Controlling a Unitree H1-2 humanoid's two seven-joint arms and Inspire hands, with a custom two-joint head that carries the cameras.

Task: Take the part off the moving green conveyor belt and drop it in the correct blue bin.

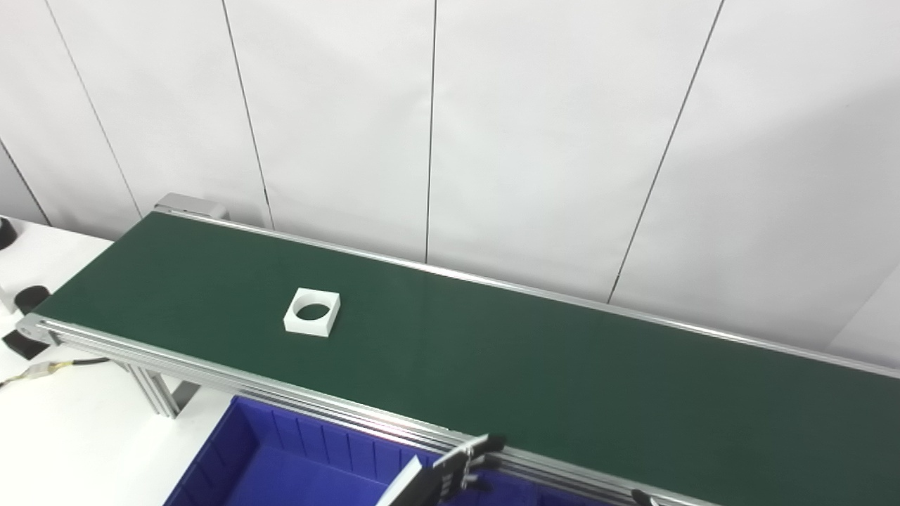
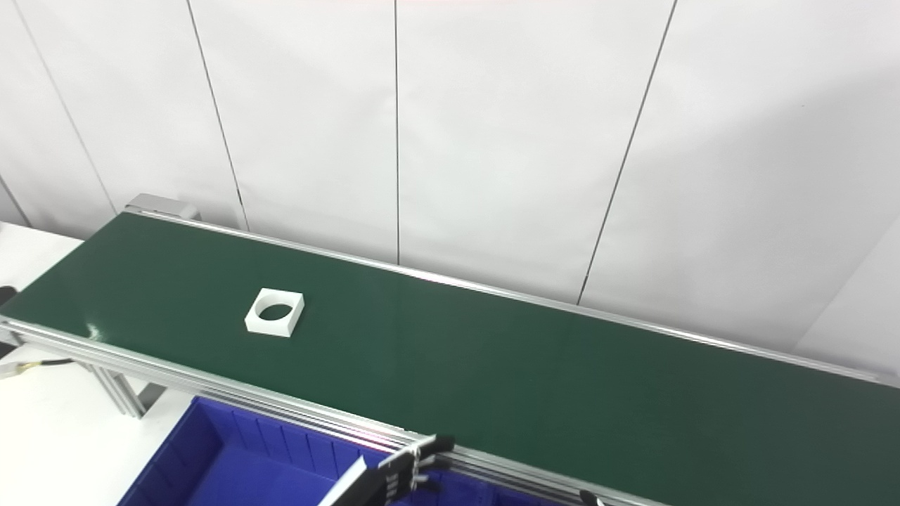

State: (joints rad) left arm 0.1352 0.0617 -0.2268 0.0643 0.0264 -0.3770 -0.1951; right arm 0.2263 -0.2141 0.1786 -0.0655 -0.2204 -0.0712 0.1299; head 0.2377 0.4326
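My worry is timing: the belt [image 1: 534, 351] carries the part [image 1: 312, 312], so reaching for where it sits now could miss, or knock it off the edge. The white square part with its round hole lies flat on the belt, well apart from my left hand [image 1: 460, 467], up and to the left. That hand hovers over the blue bin [image 1: 239, 450], fingers apart, holding nothing. My right hand barely shows; I cannot tell its state.

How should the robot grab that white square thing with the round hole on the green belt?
Probably from above, pinching two opposite outer walls of the white square part. It lies flat on the green belt, hole facing up, with bare belt all around. The left hand is nearest.
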